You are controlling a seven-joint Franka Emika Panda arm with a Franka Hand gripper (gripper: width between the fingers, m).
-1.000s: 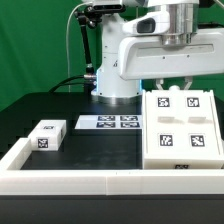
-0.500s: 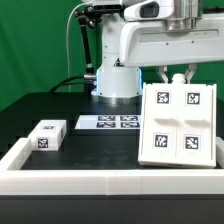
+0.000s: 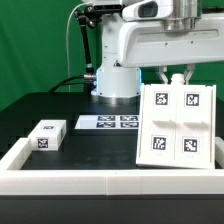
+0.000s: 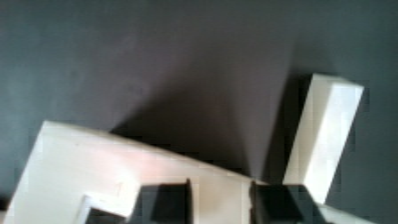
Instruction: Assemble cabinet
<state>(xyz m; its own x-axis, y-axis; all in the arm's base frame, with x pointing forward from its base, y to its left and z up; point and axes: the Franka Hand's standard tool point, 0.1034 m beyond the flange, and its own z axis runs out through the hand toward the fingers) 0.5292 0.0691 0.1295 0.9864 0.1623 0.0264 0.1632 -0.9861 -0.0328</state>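
One cabinet [image 3: 180,125], tags facing the camera, stands tilted on its lower edge at the exterior view's right, behind the wall [image 3: 70,182]. Gripper [image 3: 178,76] pinches the knob on its top. You should grip firmly and pivot slowly; the bottom edge could skid

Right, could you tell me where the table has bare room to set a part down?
The widest bare patch of table lies between the small white block and the tilted cabinet, bounded by the marker board and the front border wall. The exterior view's right is crowded: the end effector grips the cabinet's top knob there.
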